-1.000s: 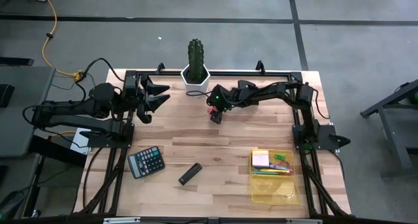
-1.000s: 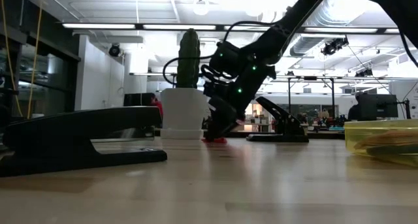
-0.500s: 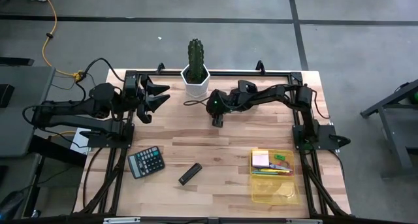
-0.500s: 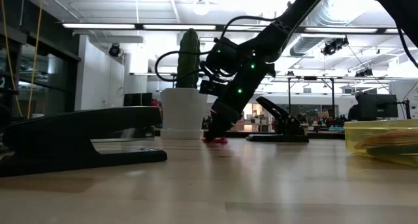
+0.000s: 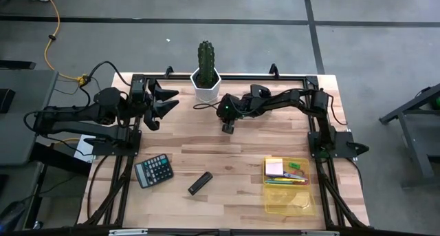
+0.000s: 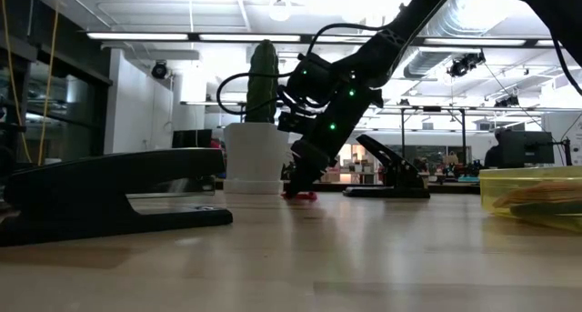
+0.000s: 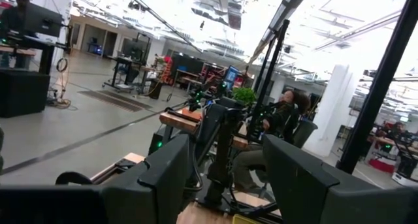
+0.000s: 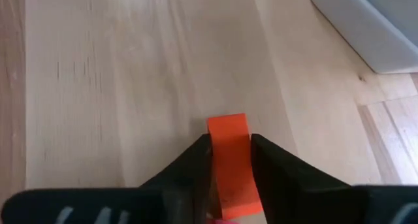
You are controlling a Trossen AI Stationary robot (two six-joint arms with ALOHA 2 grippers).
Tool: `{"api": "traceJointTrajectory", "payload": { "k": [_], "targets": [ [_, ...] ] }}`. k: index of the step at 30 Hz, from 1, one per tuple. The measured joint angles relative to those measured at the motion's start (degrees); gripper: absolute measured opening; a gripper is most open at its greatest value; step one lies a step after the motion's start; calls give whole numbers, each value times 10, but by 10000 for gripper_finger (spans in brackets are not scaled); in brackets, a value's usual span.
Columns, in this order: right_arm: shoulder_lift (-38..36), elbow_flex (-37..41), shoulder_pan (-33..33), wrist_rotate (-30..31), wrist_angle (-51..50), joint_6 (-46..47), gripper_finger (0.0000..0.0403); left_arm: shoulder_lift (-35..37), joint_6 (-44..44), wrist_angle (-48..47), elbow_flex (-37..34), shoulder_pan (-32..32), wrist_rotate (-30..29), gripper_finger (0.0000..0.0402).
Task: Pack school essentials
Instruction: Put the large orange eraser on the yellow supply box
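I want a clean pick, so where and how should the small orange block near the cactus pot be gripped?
Grip the orange block across its two long, flat sides, coming straight down from above: it lies flat on the table, narrow enough to fit between the jaws. The right gripper already straddles it this way, jaws against both sides, clear of the white pot.
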State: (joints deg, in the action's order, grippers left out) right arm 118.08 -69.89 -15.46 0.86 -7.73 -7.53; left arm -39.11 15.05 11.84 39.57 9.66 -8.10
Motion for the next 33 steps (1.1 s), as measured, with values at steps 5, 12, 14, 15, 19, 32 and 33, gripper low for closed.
{"api": "traceJointTrajectory", "payload": {
  "k": [5, 12, 14, 15, 19, 32, 33],
  "targets": [
    [-1, 0, -1, 1, -1, 2, 137, 0, 0, 0, 0, 0, 2, 186],
    [-2, 0, -1, 4, -19, 24, 201, 0, 0, 0, 0, 0, 3, 186],
    [-2, 0, -1, -5, -29, 28, 204, 0, 0, 0, 0, 0, 3, 186],
    [-2, 0, -1, -10, -35, 26, 204, 0, 0, 0, 0, 0, 3, 186],
    [-3, 0, -1, -30, -51, 14, 190, 0, 0, 0, 0, 0, 3, 186],
    [-3, 0, -15, -70, -60, 40, 95, 0, 0, 0, 0, 0, 3, 186],
    [-3, 0, -15, -69, -61, 40, 90, 0, 0, -1, 0, 0, 3, 186]
  ]
}}
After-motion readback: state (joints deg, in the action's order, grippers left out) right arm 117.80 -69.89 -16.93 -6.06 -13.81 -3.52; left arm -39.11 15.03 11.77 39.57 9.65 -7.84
